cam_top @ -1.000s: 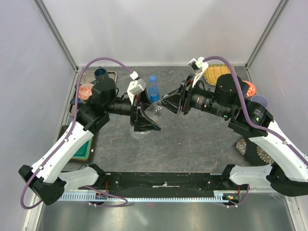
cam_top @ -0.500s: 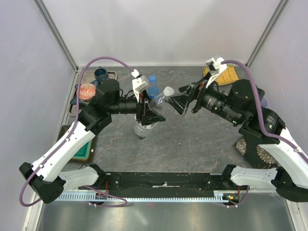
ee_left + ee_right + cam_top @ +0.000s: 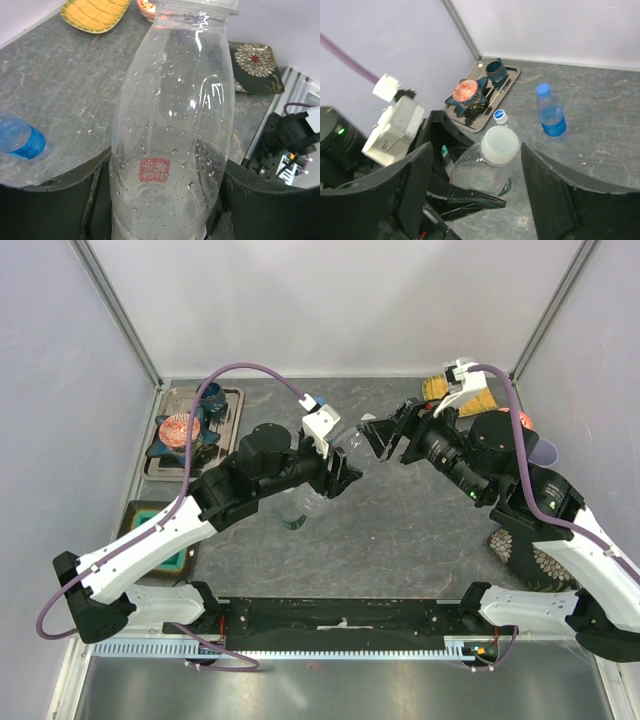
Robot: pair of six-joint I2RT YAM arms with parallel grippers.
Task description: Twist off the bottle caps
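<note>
My left gripper (image 3: 338,472) (image 3: 165,205) is shut on the body of a plain clear bottle (image 3: 350,447) (image 3: 172,125) and holds it tilted above the table. Its white cap (image 3: 500,145) (image 3: 366,424) points at my right gripper (image 3: 390,430) (image 3: 476,160). That gripper is open, with the cap between its fingers (image 3: 547,190) and apart from both. A blue-labelled bottle (image 3: 550,114) (image 3: 20,142) stands further back. Another bottle (image 3: 292,512) stands under my left wrist.
At the back left a tray (image 3: 228,400) (image 3: 507,82) carries a dark cup (image 3: 210,394) and an orange patterned bowl. A yellow plate (image 3: 452,397) (image 3: 95,12), a lilac cup (image 3: 540,451) and a patterned dish (image 3: 530,552) (image 3: 255,60) are on the right. A green pad (image 3: 172,552) lies at the left.
My left gripper closed on the clear bottle and carried it right and back. My right gripper opened, let go, drew back, and now frames the cap.
</note>
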